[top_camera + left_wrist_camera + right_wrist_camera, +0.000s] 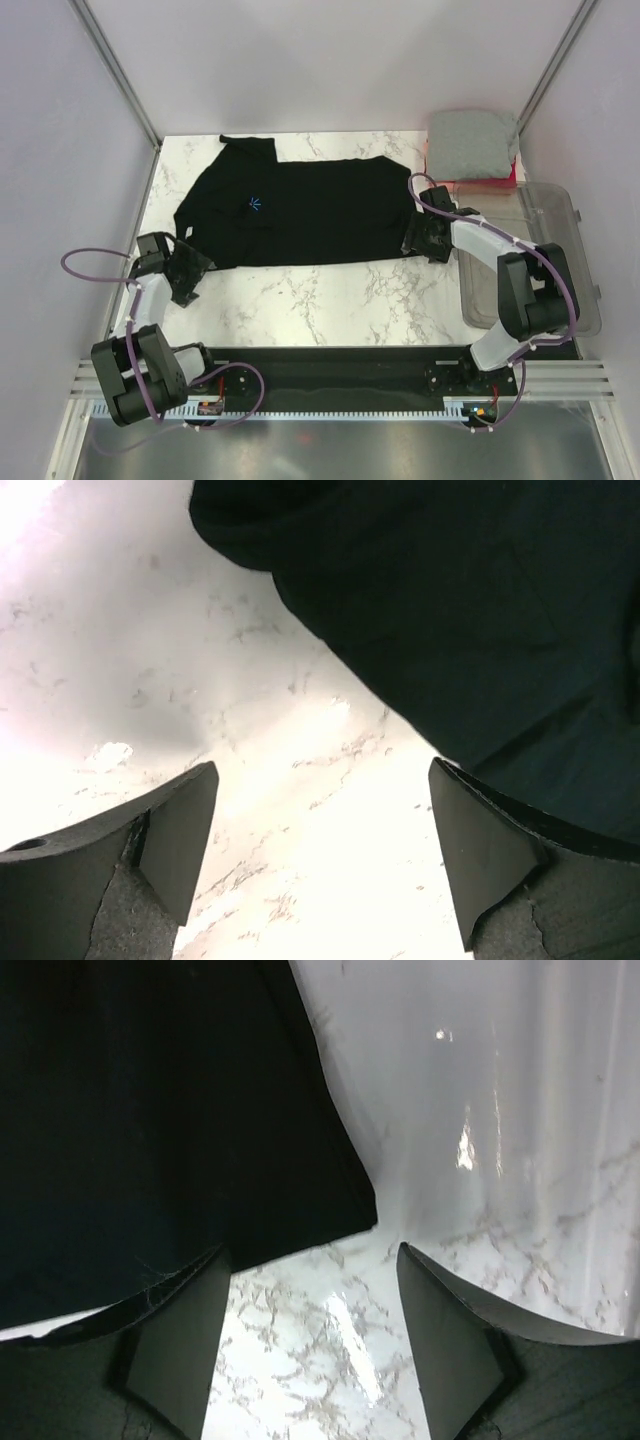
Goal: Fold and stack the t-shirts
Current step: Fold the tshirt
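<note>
1. Top external view:
   - The black t-shirt (300, 210) lies spread flat across the far half of the marble worktop (330, 295). Its collar end is on your left and its hem is on your right.
   - The grey t-shirt (473, 143) sits as a folded square on top of the red-pink t-shirt (482, 182) at the far right corner, apart from the black one.
   - The clear plastic bin (560, 215) takes up the right edge, just beside the right arm.
   - The left tool (185, 270) is at the shirt's near left corner and the right tool (425, 238) is at its near right corner.
   - A bare strip of worktop runs between the shirt's near edge and the arm bases.

2. Left wrist view:
   - The left tool (325, 820) is spread wide and grasps nothing; only bare worktop (150, 660) shows between its fingers.
   - The black t-shirt (450, 610) fills the upper right. Its curved edge runs diagonally down toward the right finger, whose tip sits against the cloth's edge.
   - You have open marble to the left.

3. Right wrist view:
   - The right tool (315, 1300) is also spread and empty.
   - The corner of the black t-shirt (150, 1110) ends just ahead of the gap, and its hem drapes along the tip of the left finger.
   - Bare worktop (320, 1340) lies between the fingers.
   - A glossy pale surface lies to the right, and you cannot tell whether it is the bin.
</note>
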`<state>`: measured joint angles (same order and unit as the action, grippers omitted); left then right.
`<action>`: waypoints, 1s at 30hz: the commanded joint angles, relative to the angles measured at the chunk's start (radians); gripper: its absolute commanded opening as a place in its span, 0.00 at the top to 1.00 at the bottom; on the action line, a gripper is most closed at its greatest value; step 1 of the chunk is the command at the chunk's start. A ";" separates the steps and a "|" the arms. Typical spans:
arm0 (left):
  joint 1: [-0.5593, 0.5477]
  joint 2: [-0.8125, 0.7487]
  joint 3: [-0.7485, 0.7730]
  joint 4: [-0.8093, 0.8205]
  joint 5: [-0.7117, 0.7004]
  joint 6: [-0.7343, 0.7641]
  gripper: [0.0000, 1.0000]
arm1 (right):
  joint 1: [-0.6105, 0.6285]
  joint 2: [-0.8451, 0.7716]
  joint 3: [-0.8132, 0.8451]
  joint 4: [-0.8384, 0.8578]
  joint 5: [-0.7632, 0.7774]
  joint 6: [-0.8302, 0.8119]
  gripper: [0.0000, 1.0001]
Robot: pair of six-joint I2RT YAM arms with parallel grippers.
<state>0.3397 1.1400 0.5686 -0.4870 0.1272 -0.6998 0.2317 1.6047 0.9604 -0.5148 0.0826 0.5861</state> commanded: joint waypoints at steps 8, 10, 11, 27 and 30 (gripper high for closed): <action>0.045 -0.016 -0.018 0.145 -0.086 -0.085 0.07 | -0.043 0.115 -0.024 0.142 0.039 -0.025 0.28; 0.047 -0.005 -0.024 0.169 -0.087 -0.101 0.08 | -0.055 0.106 -0.043 0.157 0.032 -0.026 0.33; 0.047 0.003 -0.027 0.174 -0.090 -0.109 0.09 | -0.058 0.107 -0.043 0.160 0.029 -0.029 0.33; 0.045 0.248 0.013 0.347 -0.166 -0.213 0.27 | -0.060 0.095 -0.103 0.208 -0.069 -0.048 0.86; 0.045 0.283 0.028 0.357 -0.181 -0.221 0.48 | -0.061 0.096 -0.111 0.220 -0.081 -0.048 0.97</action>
<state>0.3801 1.3746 0.5938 -0.1356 0.0029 -0.8848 0.1677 1.6691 0.8963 -0.2497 0.0364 0.5476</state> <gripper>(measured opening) 0.611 0.063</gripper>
